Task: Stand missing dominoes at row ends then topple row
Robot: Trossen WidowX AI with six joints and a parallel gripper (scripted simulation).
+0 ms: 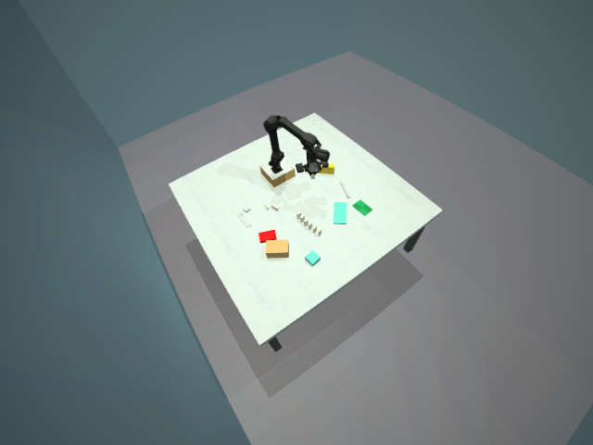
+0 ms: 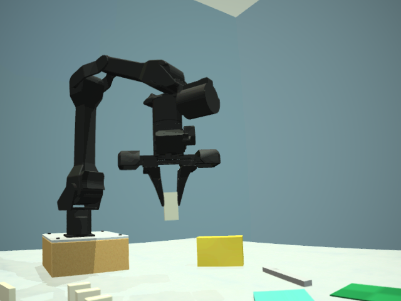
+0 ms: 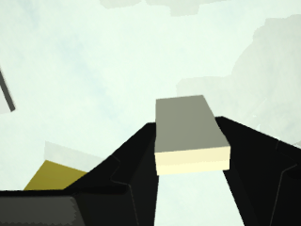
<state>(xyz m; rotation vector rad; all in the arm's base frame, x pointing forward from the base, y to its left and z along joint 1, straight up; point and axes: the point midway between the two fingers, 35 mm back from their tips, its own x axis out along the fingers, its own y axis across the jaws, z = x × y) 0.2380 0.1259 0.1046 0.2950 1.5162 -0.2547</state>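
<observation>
My gripper (image 1: 312, 174) (image 2: 170, 204) (image 3: 184, 129) is shut on a cream domino (image 2: 171, 212) (image 3: 188, 127), held upright between the fingertips and well above the table. Several cream dominoes (image 1: 306, 222) (image 2: 76, 293) stand in an evenly spaced diagonal row near the table's middle. The gripper is apart from the row, on the arm-base side. Two more small cream pieces, one (image 1: 266, 206) and a wider one (image 1: 274, 207), are left of the row; whether each stands or lies is too small to tell. A cream piece (image 2: 7, 292) also shows at the exterior view's left edge.
A yellow block (image 1: 328, 169) (image 2: 220, 251) stands beyond the gripper. A grey bar (image 1: 345, 189) (image 2: 286, 276), a turquoise slab (image 1: 340, 212) and a green sheet (image 1: 362, 207) lie right of the row. A red piece (image 1: 267, 235), an orange block (image 1: 277, 248) and a turquoise block (image 1: 312, 257) are nearer the front.
</observation>
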